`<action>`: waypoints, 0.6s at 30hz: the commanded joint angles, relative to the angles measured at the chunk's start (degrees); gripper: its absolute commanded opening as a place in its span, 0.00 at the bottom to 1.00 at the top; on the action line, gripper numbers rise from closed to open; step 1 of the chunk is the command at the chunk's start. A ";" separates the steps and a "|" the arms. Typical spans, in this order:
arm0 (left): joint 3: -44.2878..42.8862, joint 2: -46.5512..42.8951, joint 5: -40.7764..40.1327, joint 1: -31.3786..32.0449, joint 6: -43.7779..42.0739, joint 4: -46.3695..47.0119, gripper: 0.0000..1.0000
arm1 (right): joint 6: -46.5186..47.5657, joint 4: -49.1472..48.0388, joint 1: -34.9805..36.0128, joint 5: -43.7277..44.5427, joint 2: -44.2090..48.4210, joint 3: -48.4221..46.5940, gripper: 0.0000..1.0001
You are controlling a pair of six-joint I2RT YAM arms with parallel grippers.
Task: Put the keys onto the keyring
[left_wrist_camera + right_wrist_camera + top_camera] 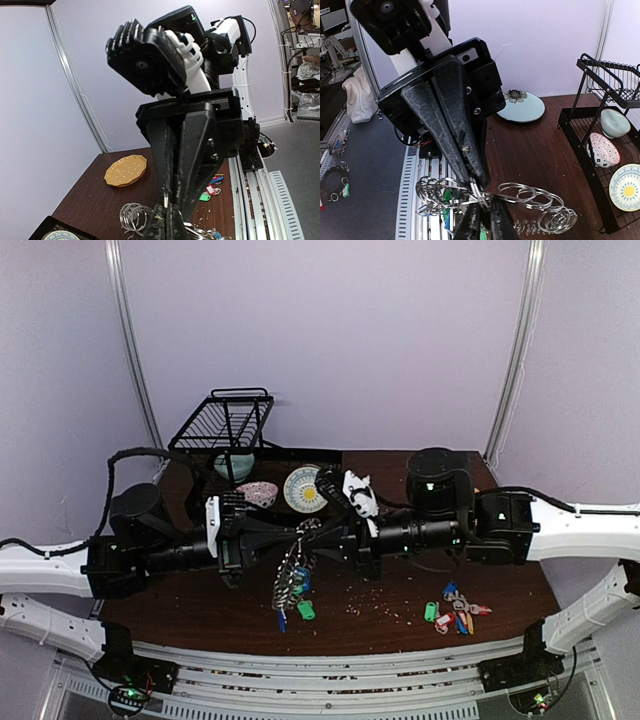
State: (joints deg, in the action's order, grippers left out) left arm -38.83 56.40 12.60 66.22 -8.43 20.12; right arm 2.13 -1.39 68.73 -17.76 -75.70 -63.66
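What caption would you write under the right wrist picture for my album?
The left tool and right tool meet tip to tip at a tangle of silver rings near a black dish rack.

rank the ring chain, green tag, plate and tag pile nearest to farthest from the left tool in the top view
1. ring chain: hangs right at the left tool tips.
2. green tag, hanging from the ring chain, and plate, behind the tool: too close to call.
3. tag pile: far off on the right side.
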 commanded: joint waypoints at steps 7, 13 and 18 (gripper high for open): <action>2.56 -3.62 0.85 0.08 0.82 10.08 0.00 | -1.89 -7.84 -0.82 -6.05 -3.60 1.74 0.00; 3.95 -5.26 0.97 0.05 0.57 12.07 0.00 | -0.50 -4.94 -0.82 -14.43 -6.81 -0.83 0.00; 4.00 -4.90 2.20 0.07 1.01 12.34 0.00 | -0.47 -5.27 -0.80 -16.91 -7.80 -2.54 0.04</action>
State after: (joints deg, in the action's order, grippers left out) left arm -33.85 52.27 14.02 66.22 -8.19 22.44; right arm 1.28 -6.94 67.00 -28.91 -81.95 -63.90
